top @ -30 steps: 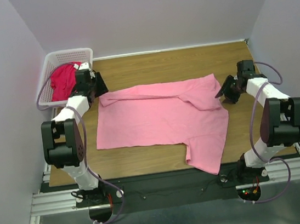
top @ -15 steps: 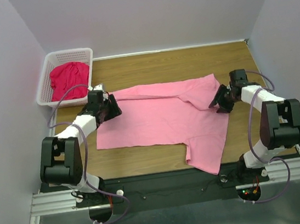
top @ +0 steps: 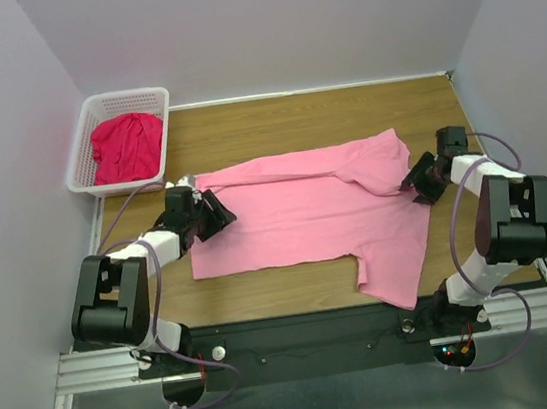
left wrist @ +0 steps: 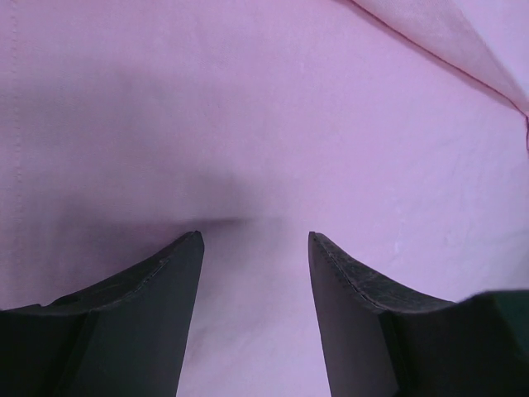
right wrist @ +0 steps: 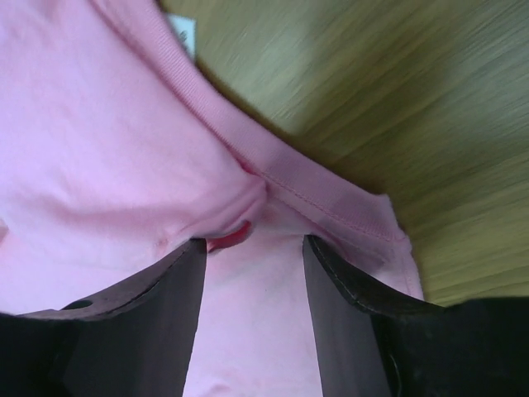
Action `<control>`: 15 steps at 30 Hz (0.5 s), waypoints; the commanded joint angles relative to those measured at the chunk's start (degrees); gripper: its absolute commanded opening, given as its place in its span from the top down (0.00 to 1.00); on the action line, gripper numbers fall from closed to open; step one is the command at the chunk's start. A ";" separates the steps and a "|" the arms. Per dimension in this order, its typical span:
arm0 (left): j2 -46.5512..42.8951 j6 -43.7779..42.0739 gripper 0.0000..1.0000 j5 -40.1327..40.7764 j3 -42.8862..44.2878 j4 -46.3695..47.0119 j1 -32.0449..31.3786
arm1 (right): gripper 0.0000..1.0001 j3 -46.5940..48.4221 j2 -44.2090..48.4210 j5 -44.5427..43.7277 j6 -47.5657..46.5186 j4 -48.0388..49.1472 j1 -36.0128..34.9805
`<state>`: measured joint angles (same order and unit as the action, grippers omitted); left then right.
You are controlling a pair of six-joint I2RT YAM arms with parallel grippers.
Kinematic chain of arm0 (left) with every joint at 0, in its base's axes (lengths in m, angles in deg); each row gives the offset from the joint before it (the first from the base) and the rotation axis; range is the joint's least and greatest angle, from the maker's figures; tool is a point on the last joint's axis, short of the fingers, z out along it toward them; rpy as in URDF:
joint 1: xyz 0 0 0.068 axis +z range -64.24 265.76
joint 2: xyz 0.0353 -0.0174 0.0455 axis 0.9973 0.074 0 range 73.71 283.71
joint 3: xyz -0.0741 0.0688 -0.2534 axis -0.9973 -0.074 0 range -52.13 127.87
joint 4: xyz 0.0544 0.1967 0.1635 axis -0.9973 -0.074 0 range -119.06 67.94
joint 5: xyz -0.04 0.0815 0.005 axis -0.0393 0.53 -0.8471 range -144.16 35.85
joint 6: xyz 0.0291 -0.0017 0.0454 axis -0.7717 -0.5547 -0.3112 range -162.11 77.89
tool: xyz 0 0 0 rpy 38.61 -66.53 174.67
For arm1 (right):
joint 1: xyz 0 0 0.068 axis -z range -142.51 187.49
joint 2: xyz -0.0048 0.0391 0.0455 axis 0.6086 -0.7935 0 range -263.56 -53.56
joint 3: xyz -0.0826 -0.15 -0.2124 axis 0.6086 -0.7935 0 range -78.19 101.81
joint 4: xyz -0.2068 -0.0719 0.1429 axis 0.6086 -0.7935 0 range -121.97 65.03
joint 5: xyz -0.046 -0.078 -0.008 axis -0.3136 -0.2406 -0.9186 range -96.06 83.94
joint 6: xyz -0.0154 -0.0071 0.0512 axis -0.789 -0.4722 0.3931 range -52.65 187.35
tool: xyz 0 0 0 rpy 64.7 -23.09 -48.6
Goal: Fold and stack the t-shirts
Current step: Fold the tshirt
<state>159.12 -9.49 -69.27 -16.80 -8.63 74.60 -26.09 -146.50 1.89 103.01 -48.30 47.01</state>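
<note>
The light pink t-shirt (top: 305, 215) lies spread on the wooden table (top: 293, 121), one sleeve hanging toward the near edge. My left gripper (top: 220, 210) sits on the shirt's left edge. In the left wrist view it (left wrist: 254, 240) is open, with flat pink cloth (left wrist: 264, 124) between and under the fingers. My right gripper (top: 414, 179) is at the shirt's right edge. In the right wrist view it (right wrist: 254, 241) is open over bunched pink cloth (right wrist: 99, 124) by the ribbed collar (right wrist: 314, 194). The crimson t-shirt (top: 128, 146) lies crumpled in the basket.
The white lattice basket (top: 82, 159) stands at the far left corner of the table. Grey walls close in the left, right and back. Bare wood (right wrist: 397, 99) shows beyond the collar in the right wrist view.
My left gripper came down from beside the basket onto the shirt's left edge. Both grippers then moved right, and the pink shirt shifted right with them.
</note>
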 commanded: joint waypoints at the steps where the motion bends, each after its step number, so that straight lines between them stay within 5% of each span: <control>1: -4.36 4.47 0.35 -0.97 -3.51 -0.77 -1.67 | 0.43 1.25 -2.33 -12.59 -1.29 1.62 4.54; 8: -12.63 2.72 0.32 6.05 -1.06 -6.83 -1.50 | 0.36 6.96 0.74 -8.21 -5.15 1.45 4.72; 15: -5.53 -1.68 0.33 10.98 10.36 -7.46 1.84 | 0.34 10.74 4.97 -0.92 -10.43 1.45 3.32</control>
<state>150.42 -8.11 -61.99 -12.99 -16.54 74.91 -18.97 -145.47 -2.75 96.39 -47.71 51.25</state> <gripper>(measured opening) 0.672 0.657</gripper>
